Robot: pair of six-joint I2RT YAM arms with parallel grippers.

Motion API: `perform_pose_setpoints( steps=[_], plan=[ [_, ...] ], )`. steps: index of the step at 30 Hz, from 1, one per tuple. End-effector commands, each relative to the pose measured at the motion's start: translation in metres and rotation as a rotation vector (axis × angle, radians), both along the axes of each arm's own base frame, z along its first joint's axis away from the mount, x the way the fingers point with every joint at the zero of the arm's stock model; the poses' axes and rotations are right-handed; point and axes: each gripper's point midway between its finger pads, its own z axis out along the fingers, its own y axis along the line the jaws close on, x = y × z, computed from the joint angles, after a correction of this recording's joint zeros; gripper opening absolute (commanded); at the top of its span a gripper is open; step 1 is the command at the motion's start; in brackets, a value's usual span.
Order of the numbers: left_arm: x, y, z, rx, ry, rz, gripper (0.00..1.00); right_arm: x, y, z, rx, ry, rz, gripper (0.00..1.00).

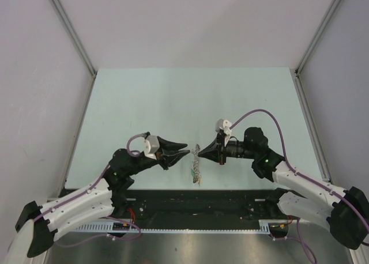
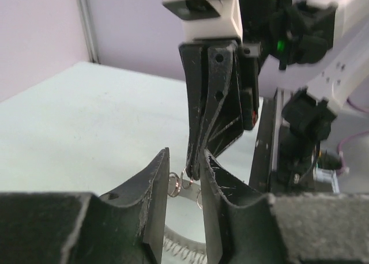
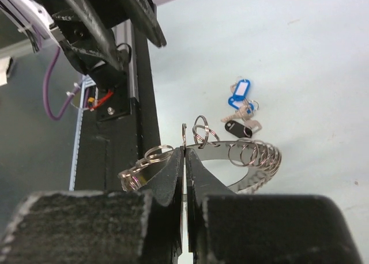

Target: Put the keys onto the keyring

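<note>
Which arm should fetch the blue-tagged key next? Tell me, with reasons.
Left, probably. The right gripper is shut on the keyring, holding it up; the left gripper is open, free to pick the blue-tagged key off the table.

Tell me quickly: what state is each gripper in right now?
Left gripper: open, gripping nothing.
Right gripper: closed on the keyring.

Top looks down — close wrist views share keyring (image 3: 222, 155).

Lower arc of the keyring (image 3: 260, 158) behind the right gripper (image 3: 184, 153)
</note>
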Motion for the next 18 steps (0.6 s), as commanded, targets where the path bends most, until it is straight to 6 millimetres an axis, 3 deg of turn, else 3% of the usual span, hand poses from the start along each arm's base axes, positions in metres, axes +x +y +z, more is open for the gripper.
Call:
perform_pose_setpoints(
  steps=[1,6,18],
  plan=[
    [-0.011,-0.012,-0.026,0.207,-0.015,-0.121,0.32,0.007,-0.002,0.025,-0.008,-0.106,-0.009,0.00],
    [-0.019,-0.021,-0.022,0.260,-0.074,-0.211,0.32,0.006,-0.002,0.023,-0.025,-0.132,0.013,0.00],
    [-0.007,-0.027,-0.037,0.397,-0.056,-0.220,0.30,0.002,-0.002,0.021,-0.034,-0.146,0.032,0.00]
  ],
)
